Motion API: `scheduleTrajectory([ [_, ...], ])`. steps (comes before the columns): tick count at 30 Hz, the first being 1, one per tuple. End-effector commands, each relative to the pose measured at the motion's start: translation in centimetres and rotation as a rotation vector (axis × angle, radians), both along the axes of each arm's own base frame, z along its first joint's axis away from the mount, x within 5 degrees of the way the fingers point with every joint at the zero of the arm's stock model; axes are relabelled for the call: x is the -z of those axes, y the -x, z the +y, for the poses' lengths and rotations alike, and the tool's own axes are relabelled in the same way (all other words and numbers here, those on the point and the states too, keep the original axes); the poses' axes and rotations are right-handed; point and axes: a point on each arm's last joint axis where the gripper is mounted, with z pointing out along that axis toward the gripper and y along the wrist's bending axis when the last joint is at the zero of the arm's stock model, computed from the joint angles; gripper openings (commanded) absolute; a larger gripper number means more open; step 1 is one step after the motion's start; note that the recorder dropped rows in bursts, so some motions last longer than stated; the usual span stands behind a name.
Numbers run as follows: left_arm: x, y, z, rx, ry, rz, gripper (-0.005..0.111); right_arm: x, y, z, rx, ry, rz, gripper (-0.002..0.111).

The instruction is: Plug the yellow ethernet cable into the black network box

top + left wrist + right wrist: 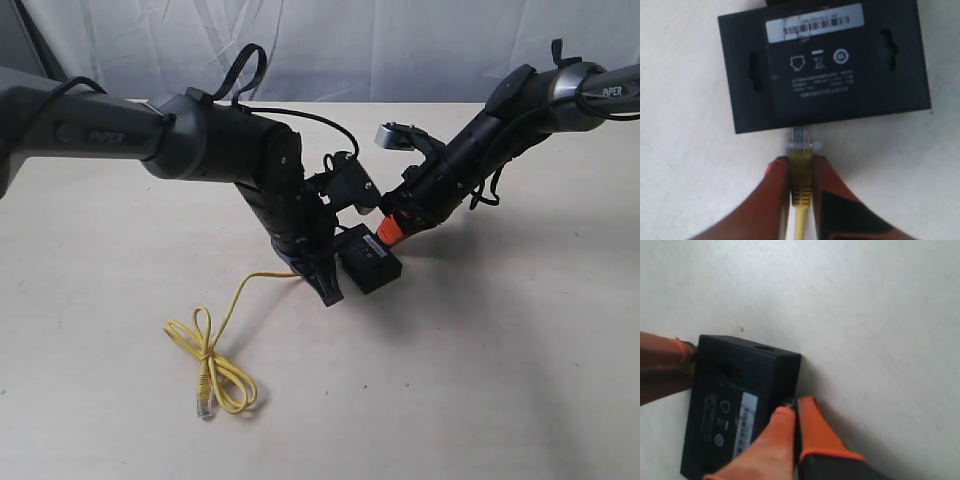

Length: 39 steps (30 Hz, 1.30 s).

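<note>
Insertion under way, not complete. The small flat rectangular black plastic network box [825, 65] lies flat on the pale tabletop [520, 380], its printed face with the white barcode label [814, 22] upward.

Left gripper [800, 161] is clenched on the thin bright yellow ethernet cable [801, 182]. Its orange fingers [775, 200] pinch the yellow boot just behind the clear plastic plug [800, 140]. The plug points squarely at the side wall of the box and its tip meets that wall. Most of its clear body shows outside the box. Whether the tip has entered a port cannot be told, since the opening is hidden in the left wrist view.

Right gripper [795, 407] stands at the far side of the box from the plug. Its fingers are closed together with nothing seen between them, tips against the box edge, evidently as a backstop.

The rest of the cable trails away from the box into loose loops. The second plug [205, 405] lies free, well apart from the box.

Assessment: grasp, alignment and bracing appear done. Outstanding: push the plug home until latched, then let go. Risk: the box sliding or the plug tilting under thrust.
</note>
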Motion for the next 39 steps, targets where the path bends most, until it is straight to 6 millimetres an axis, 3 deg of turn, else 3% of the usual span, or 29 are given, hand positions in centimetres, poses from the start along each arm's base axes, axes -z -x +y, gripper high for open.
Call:
scheduleTrajectory([
  [1, -0.06, -0.08, -0.36, -0.037, 0.020, 0.016, 0.000, 0.68, 0.44, 0.06, -0.038, 0.021, 0.020, -0.001],
  [32, -0.18, -0.53, -0.05, -0.059, -0.008, -0.018, 0.000, 0.69, 0.47, 0.03, -0.043, 0.024, 0.022, -0.001],
  [39, -0.96, -0.82, -0.55, -0.066, 0.016, -0.016, 0.000, 0.69, 0.47, 0.03, -0.043, 0.024, 0.022, -0.001],
])
